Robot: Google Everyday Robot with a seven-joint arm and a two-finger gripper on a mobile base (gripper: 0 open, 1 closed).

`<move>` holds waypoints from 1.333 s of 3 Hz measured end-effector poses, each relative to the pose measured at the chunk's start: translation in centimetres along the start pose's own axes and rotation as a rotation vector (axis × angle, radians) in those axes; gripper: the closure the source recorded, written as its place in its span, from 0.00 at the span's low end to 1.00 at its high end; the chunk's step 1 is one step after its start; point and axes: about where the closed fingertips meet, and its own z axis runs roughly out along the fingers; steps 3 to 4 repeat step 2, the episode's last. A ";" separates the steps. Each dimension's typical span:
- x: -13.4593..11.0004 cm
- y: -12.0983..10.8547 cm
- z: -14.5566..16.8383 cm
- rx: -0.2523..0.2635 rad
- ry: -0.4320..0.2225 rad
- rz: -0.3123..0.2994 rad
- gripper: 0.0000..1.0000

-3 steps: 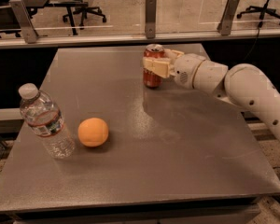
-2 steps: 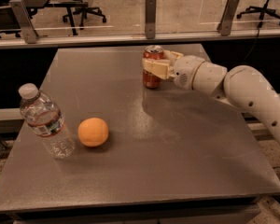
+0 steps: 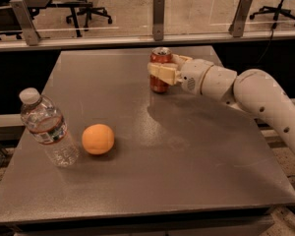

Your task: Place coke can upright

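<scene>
Okay, I've got the end effector (image 3: 163, 67) out at the far side of the tabletop (image 3: 187, 161), about 12 o'clock from the middle. It's open around the coke can (image 3: 160, 86): one cream finger (image 3: 160, 73) lies across the front of the can, and the other shows behind it on the 3 o'clock side. The can is upright, silver top facing up, with its base down on the tabletop or right at it; I can't tell if there's a gap. The white arm (image 3: 255, 95) comes in from 3 o'clock, low over the surface, and runs off the right edge of my view.

Moving outward, the orange (image 3: 98, 139) sits well apart from the can, down at about 8 o'clock on the tabletop. Just beside it, at the orange's 9 o'clock, the clear water bottle (image 3: 45, 127) stands with its white cap on, close to the orange but not touching it.

Past the far edge, at 12 o'clock, there's a glass barrier on metal posts (image 3: 159, 17)
</scene>
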 end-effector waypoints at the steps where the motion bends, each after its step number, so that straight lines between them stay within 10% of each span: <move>1: 0.0 -0.1 0.1 0.003 0.000 0.003 0.00; 4: 0.0 -0.1 0.1 0.003 0.000 0.003 0.00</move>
